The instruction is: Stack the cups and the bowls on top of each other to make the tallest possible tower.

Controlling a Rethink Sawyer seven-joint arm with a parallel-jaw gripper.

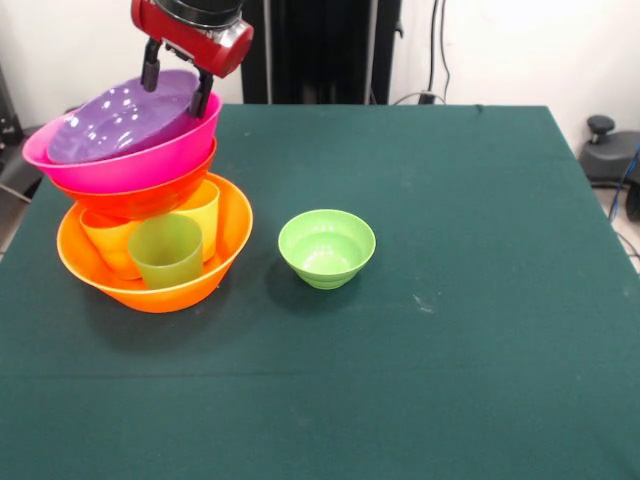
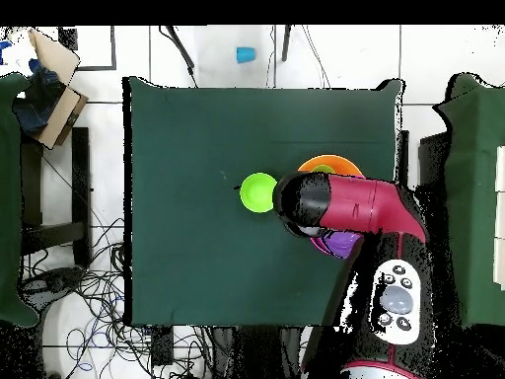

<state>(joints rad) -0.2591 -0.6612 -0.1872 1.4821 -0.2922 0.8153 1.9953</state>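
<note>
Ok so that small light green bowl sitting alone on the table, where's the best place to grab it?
Probably the rim of the light green bowl, coming straight down from above: it stands upright, mouth open, with clear cloth all round. One finger inside and one outside the thin wall should hold.

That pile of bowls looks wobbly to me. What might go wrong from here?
1. The tower already leans: the purple bowl, pink bowl and red-orange bowl sit tilted on cups inside the large orange bowl, so a nudge might slide them off.
2. The gripper has its jaws around the purple bowl's rim; pulling away could drag it.
3. A fall could hit the light green bowl.
</note>
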